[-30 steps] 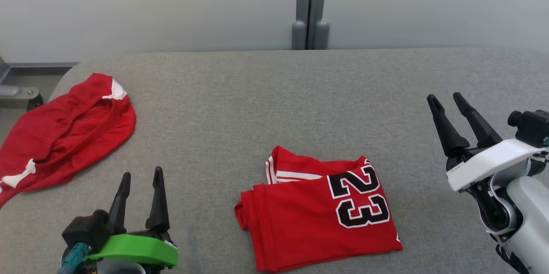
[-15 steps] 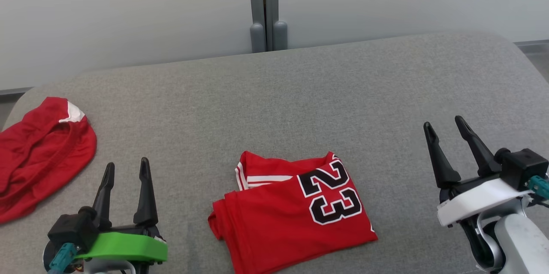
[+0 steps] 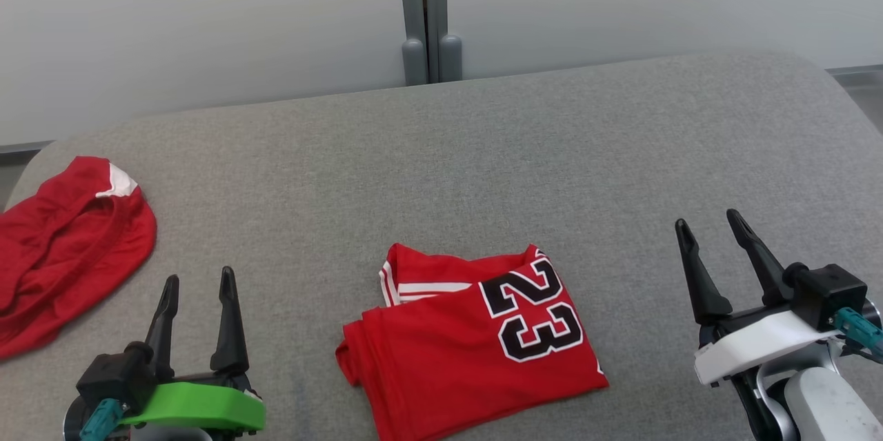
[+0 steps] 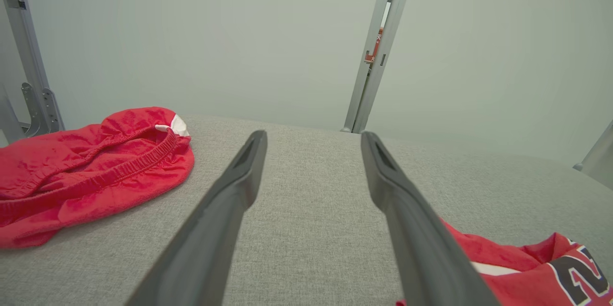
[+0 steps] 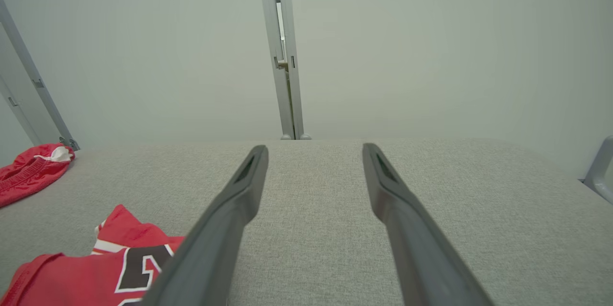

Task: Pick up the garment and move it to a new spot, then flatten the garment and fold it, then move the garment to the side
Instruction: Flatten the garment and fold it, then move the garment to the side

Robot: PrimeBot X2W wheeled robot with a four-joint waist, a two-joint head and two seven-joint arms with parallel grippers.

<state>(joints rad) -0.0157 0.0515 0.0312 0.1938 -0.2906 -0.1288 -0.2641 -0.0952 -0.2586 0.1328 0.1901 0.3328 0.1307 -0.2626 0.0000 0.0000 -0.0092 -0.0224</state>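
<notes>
I'm looking at the grey padded table (image 3: 483, 151) across most of the head view, with a pale wall (image 3: 207, 13) behind it and a grey post (image 3: 426, 13) standing at the table's far edge. The jersey (image 3: 441, 365), red with a black 23 outlined in white, lies folded on the near middle of the table. It sits between my two arms and is touched by neither. Its striped trim shows at the far edge of the fold, and the number sits toward its right side. A crumpled pair of red shorts (image 3: 62, 248) with white patches lies at the table's left edge, well apart from the jersey. My left gripper (image 3: 199, 275), on its green mount, hovers over the table to the left of the jersey, fingers spread with nothing between them. My right gripper (image 3: 708, 219), on its white mount, is to the right of the jersey, jaws likewise wide apart and empty. Both point away from me toward the wall.
</notes>
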